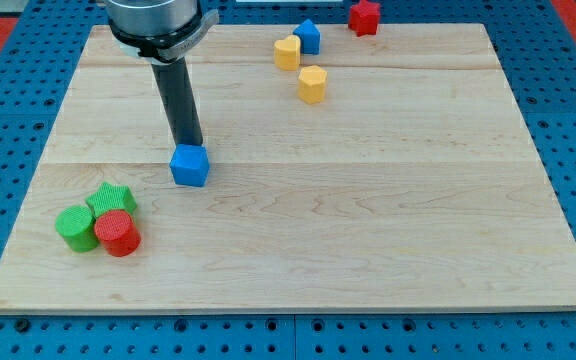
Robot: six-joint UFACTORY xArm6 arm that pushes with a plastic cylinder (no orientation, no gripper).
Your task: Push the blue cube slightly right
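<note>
The blue cube (190, 166) sits on the wooden board (368, 200), left of centre. My tip (188, 145) stands just behind the cube, at its upper edge, touching or almost touching it. The dark rod rises from there toward the view's top left.
A green star (112, 198), a green cylinder (76, 227) and a red cylinder (118, 233) cluster at the lower left. A blue block (308, 37), a yellow block (287, 52) and another yellow block (312, 84) lie at the top centre. A red star (365, 17) sits at the top edge.
</note>
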